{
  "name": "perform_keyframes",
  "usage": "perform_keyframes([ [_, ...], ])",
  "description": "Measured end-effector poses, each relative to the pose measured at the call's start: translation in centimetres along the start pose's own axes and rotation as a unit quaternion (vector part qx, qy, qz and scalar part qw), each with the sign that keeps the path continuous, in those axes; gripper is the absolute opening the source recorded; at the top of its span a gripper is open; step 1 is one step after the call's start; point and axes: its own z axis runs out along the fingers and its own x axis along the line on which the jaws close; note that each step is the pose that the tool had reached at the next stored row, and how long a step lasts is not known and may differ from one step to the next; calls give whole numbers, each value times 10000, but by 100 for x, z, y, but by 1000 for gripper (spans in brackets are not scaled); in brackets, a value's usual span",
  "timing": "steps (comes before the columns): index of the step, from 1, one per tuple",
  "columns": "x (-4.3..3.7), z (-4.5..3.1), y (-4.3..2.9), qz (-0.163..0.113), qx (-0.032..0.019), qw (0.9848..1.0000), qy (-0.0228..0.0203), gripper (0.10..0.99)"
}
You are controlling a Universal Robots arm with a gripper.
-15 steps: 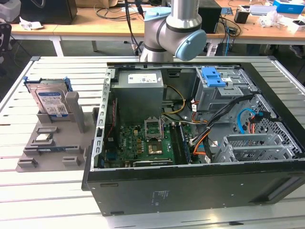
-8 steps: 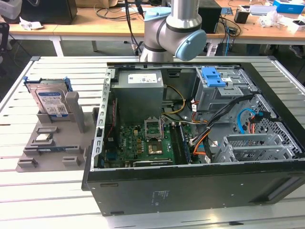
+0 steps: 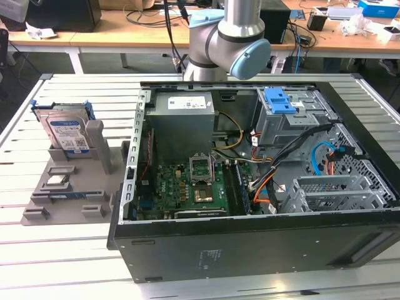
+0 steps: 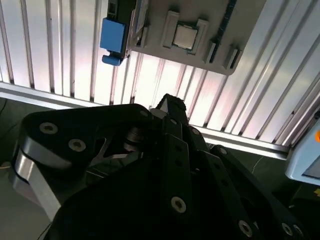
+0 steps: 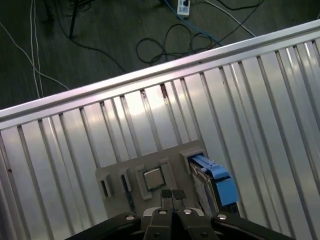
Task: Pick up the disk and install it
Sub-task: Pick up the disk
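Note:
The disk (image 3: 65, 131) is a silver drive with a white-and-blue label in a blue caddy. It stands on edge in a grey holder (image 3: 69, 187) on the slatted table, at the exterior view's left. Both wrist views look down on it from well above, and its blue caddy end (image 5: 225, 190) (image 4: 114, 40) shows clearly. My gripper (image 5: 172, 195) (image 4: 170, 102) hangs high over the holder, apart from the disk. Its black fingers are shut together with nothing between them.
An open computer case (image 3: 250, 250) lies beside the holder, with a grey power-supply box (image 3: 181, 115), a motherboard (image 3: 187, 187) and a drive bay with a blue bracket (image 3: 279, 100). A processor chip (image 5: 152, 177) (image 4: 184, 36) sits in the holder. The arm's elbow (image 3: 228, 37) is behind the case.

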Motion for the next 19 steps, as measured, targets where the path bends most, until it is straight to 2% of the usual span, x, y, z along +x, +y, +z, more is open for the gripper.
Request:
perform_keyframes([
  [3,0,0,0,-210,-5,9998,10,102],
  [8,0,0,0,-726,-17,9974,33,102],
  [11,0,0,0,-1120,-26,9937,51,102],
  [12,0,0,0,-1185,-28,9929,54,102],
  [14,0,0,0,-1394,-33,9902,63,102],
  [18,0,0,0,-1651,-39,9862,75,102],
  [19,0,0,0,-1738,-41,9847,79,102],
])
